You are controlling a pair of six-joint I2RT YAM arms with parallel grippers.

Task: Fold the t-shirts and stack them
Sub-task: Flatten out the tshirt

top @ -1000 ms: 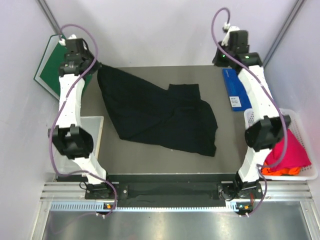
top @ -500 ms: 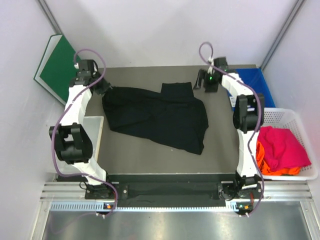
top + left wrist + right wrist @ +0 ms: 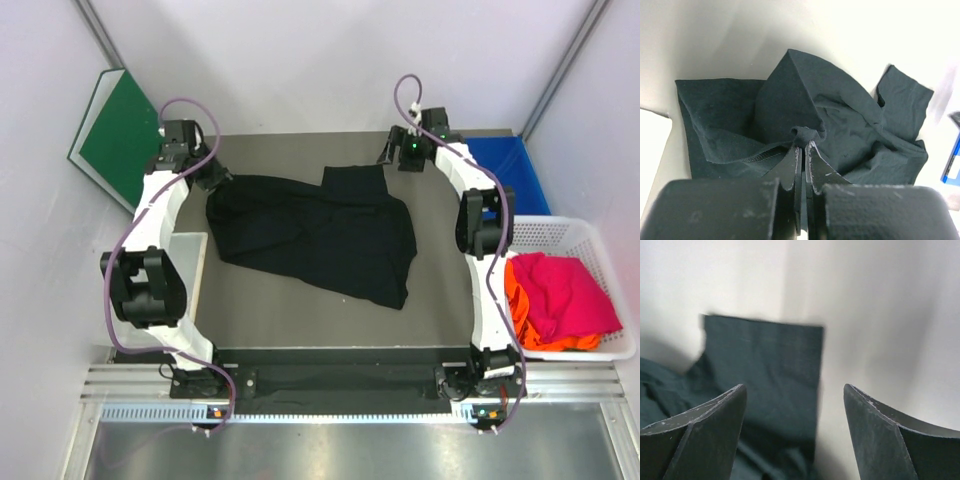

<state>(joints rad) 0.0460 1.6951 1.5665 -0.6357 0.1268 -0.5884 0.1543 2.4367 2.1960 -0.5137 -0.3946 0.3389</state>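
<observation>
Pinching black t-shirt [image 3: 805, 100]: left fingers [image 3: 792, 167], wrist view.

Table [image 3: 300, 320]: shirt [image 3: 310, 235] spread over the middle and towards the far left. Its far-left corner is in the left gripper [image 3: 802, 146], and the right gripper [image 3: 795, 392] is at the far edge, just right of the shirt's far sleeve [image 3: 352, 182]. Left side: board [image 3: 115, 130] leaning on the wall at the far corner, tray [image 3: 190, 270] nearer, at the table's left edge beside the left arm. Right side: box [image 3: 500, 165] at the far corner and basket [image 3: 570, 232] in front of it, with two more shirts [image 3: 560, 300] in the basket, one on the other.
</observation>
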